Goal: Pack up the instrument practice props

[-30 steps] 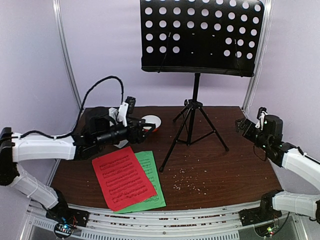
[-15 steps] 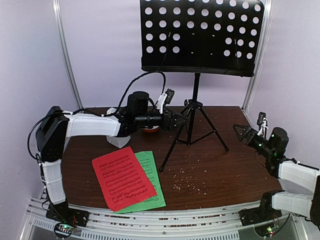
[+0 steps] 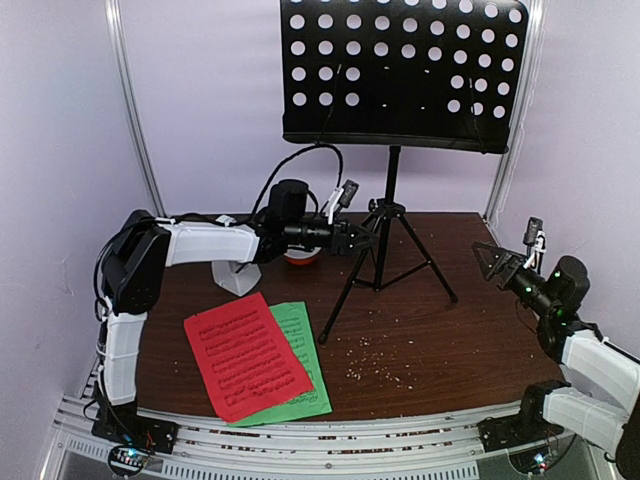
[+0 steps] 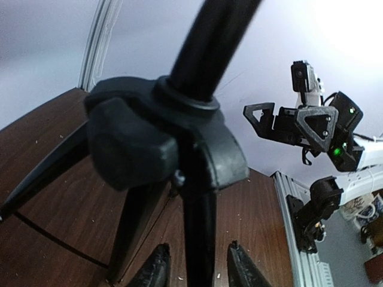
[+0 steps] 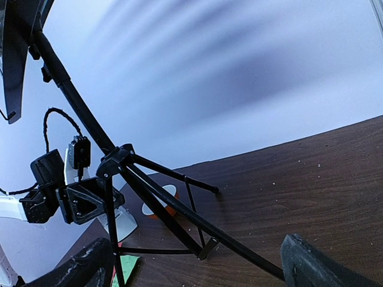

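Here the left fingers (image 4: 157, 272) straddle one leg of the black music stand (image 3: 400, 75) just under its tripod hub, narrow, with slim gaps either side. The right fingers (image 5: 317, 266) spread wide, well apart from it. The stand is upright at the back of the tabletop (image 3: 460, 335).

Music stand desk (image 3: 400, 120) cropped above — bowl (image 3: 300, 259) mostly behind left arm (image 3: 210, 243)

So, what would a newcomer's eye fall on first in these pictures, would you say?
The tall black music stand dominates, its perforated desk high at the back of the table. The left gripper straddles the stand just below its tripod hub, jaws not yet closed. A red sheet lies over a green sheet front left.
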`<state>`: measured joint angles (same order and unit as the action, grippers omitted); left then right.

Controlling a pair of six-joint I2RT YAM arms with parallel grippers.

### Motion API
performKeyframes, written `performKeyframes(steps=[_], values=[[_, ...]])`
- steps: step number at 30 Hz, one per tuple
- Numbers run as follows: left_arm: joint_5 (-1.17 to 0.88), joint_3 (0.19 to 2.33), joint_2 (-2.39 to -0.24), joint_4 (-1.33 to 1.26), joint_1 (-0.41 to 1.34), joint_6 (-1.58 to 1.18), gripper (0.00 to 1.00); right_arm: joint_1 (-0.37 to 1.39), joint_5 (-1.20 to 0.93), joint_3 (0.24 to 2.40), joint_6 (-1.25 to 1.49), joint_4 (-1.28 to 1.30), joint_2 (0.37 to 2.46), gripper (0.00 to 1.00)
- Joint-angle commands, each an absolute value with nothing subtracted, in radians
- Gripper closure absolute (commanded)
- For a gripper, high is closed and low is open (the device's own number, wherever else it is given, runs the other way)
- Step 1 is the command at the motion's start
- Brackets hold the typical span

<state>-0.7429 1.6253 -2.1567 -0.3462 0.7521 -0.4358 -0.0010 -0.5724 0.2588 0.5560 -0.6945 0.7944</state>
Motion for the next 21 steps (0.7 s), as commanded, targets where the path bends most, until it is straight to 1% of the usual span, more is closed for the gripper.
performKeyframes(steps=[1, 4, 7, 10, 14, 21], values=[[-0.82, 1.677, -2.192, -0.366, 0.753, -0.423, 0.69, -0.008, -0.604, 0.278, 0.555, -0.684, 0.772, 0.0], [-0.837, 1.694, -2.208, -0.366, 0.753, -0.432, 0.83, -0.008, -0.605, 0.277, 0.563, -0.68, 0.753, 0.0], [-0.828, 1.705, -2.215, -0.347, 0.752, -0.416, 0.9, -0.007, -0.618, 0.277, 0.571, -0.673, 0.727, 0.0], [-0.818, 1.702, -2.21, -0.344, 0.753, -0.407, 1.0, -0.007, -0.624, 0.277, 0.564, -0.648, 0.698, 0.0], [-0.765, 1.65, -2.167, -0.371, 0.753, -0.395, 1.0, -0.007, -0.613, 0.277, 0.556, -0.619, 0.66, 0.0], [-0.545, 1.451, -2.02, -0.477, 0.763, -0.401, 1.0, -0.006, -0.567, 0.303, 0.561, -0.519, 0.602, 0.0]])
